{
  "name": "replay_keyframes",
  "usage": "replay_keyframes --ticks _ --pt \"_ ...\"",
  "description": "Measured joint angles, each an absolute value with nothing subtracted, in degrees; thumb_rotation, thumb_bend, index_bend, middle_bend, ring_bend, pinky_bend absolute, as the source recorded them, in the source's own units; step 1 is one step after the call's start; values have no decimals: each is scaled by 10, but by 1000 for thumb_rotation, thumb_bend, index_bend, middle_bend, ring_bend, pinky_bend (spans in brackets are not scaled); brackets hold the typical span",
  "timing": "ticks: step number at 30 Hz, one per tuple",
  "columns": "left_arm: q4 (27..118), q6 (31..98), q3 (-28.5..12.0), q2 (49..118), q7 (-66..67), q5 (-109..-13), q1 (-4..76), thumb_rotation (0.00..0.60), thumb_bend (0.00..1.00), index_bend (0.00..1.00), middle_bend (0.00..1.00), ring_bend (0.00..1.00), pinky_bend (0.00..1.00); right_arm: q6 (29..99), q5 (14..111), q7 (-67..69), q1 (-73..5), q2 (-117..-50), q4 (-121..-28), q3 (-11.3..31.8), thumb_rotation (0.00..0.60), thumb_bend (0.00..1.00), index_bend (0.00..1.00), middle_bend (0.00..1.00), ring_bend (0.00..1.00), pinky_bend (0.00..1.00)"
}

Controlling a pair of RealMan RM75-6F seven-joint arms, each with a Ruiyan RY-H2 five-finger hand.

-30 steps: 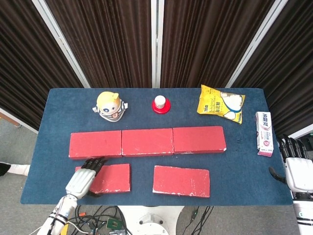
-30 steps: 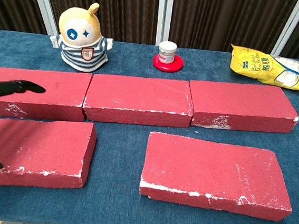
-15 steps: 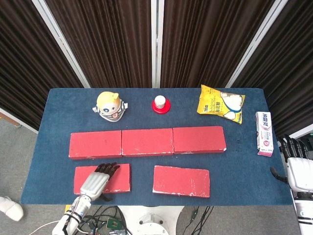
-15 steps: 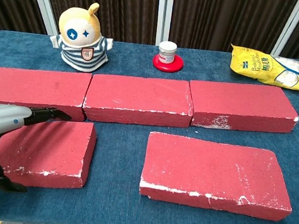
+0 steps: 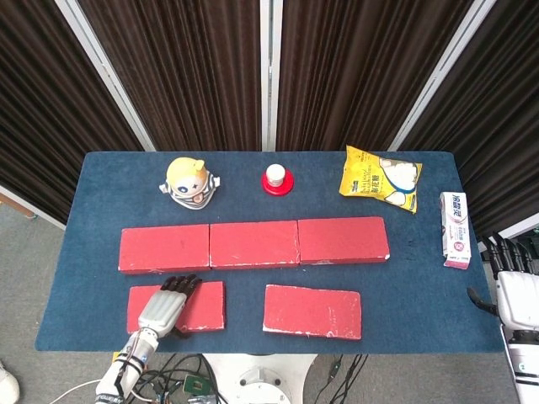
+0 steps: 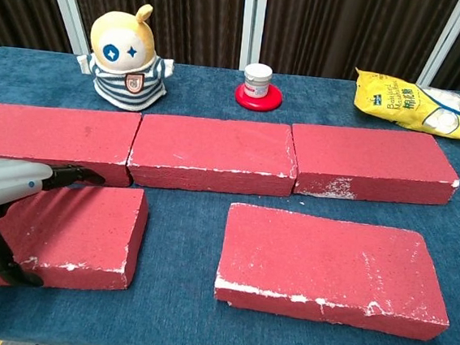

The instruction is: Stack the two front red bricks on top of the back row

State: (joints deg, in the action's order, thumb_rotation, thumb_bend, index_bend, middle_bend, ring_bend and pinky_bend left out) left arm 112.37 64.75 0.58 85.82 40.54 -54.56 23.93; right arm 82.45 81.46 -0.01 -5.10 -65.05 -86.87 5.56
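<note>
1. Left hand (image 5: 166,305) positioned palm-down over the front-left red rectangular brick (image 5: 202,305); fingers extended across its top toward the back edge, thumb seen in the chest view down at the near face. Firm grip not confirmable from either view.
2. Front-left red rectangular brick located at the near left of the dark blue cloth-covered table (image 5: 421,278), just in front of the back row, flat on the cloth.
3. Front-right red rectangular brick (image 5: 312,310) located at the near centre, flat, apart from both hands.
4. Back row of three red bricks (image 5: 253,244) laid end to end across the middle of the table, nothing stacked on top.
5. Right hand (image 5: 512,290) held off the table's right edge, fingers apart and upright, holding nothing.
6. Behind the row: yellow-headed plush toy (image 5: 189,183), small white jar on a red disc (image 5: 277,179), yellow snack bag (image 5: 380,178).
7. White toothpaste box (image 5: 455,229) placed at the right edge.
</note>
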Motion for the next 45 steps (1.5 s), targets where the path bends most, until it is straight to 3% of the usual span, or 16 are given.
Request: replay_keyframes --ticks 17,28,36,45 --pt "1117 638 7 852 382 -505 269 600 0 16 11 0 0 822 817 6 -53 -660 -857 54 600 176 0 0 0 0" --pt "1114 650 19 860 396 -490 280 600 8 17 216 0 0 823 815 9 -53 -662 -855 56 600 176 0 0 0 0" --pt "1129 669 22 859 384 -499 277 600 55 20 260 0 0 831 815 10 -51 -660 -856 60 600 177 0 0 0 0" --pt "1185 690 25 813 381 -535 277 600 58 20 263 0 0 833 815 9 -51 -657 -860 61 600 176 0 0 0 0"
